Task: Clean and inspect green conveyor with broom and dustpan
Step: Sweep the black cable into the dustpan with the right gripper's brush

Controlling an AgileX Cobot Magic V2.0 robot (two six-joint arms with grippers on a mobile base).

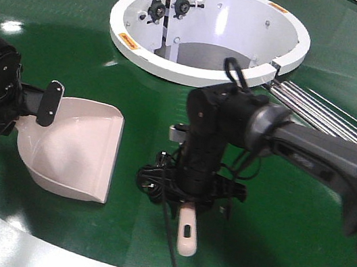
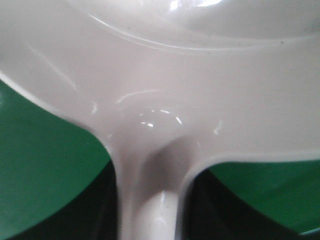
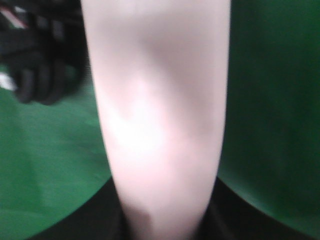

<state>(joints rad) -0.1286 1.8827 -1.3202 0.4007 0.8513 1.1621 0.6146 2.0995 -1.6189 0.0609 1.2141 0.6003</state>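
The green conveyor (image 1: 275, 211) fills the front view around its white hub (image 1: 209, 29). The beige-pink dustpan (image 1: 77, 147) lies on the belt at the left, mouth to the right. My left gripper (image 1: 32, 106) is shut on its handle; in the left wrist view the dustpan (image 2: 165, 90) fills the frame and the handle runs down between the jaws of my left gripper (image 2: 150, 210). My right gripper (image 1: 189, 190) points down at centre and is shut on the broom (image 1: 187, 231); only the slotted handle end shows below it. The right wrist view shows the broom (image 3: 160, 120) blurred, held in my right gripper (image 3: 165, 215), with a coiled black cable at upper left.
The white outer rim (image 1: 41, 254) runs along the front edge. Steel rollers (image 1: 319, 109) lie right of the hub. Black cables (image 1: 167, 241) hang from the right wrist down over the belt.
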